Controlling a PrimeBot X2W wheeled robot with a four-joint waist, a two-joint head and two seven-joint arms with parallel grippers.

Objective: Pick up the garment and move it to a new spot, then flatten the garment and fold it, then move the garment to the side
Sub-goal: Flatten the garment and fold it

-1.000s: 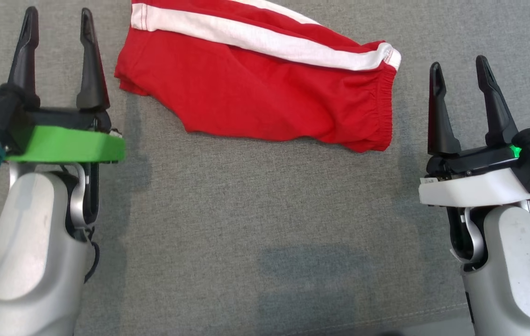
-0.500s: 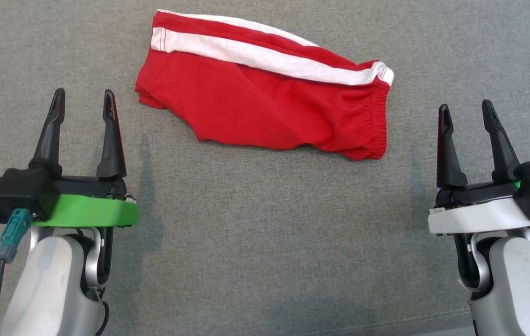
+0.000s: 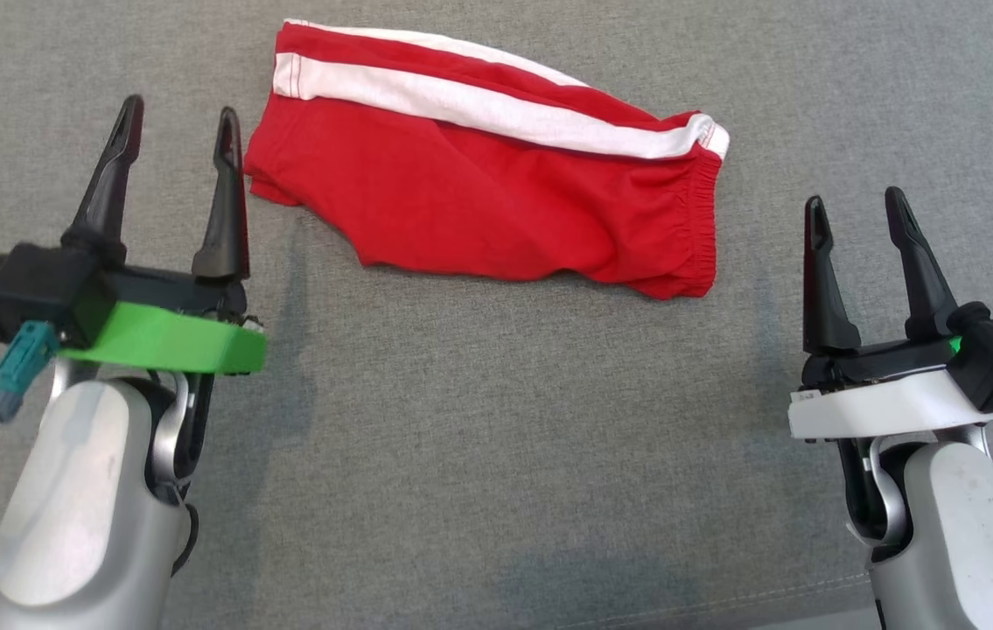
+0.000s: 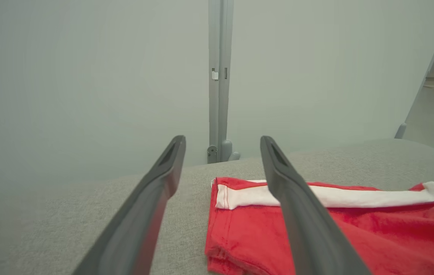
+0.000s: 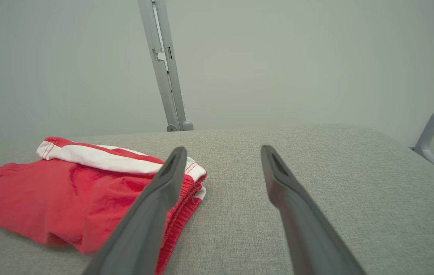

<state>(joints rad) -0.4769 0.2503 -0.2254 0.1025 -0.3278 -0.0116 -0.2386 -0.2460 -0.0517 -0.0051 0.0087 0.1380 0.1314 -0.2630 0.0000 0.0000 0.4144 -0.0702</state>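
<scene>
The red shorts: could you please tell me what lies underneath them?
The red shorts rest on the grey fabric surface. At the waistband a second red layer peeks out beneath the top one. Anything between or below the layers is covered.

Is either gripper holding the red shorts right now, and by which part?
Nothing is held. The left gripper and right gripper both stand open and empty; the red shorts lie free on the grey surface.

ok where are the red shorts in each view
Head view: red shorts at upper centre.
Left wrist view: red shorts at lower right.
Right wrist view: red shorts at lower left.
Shared landmark: the white stripe along their far edge.
</scene>
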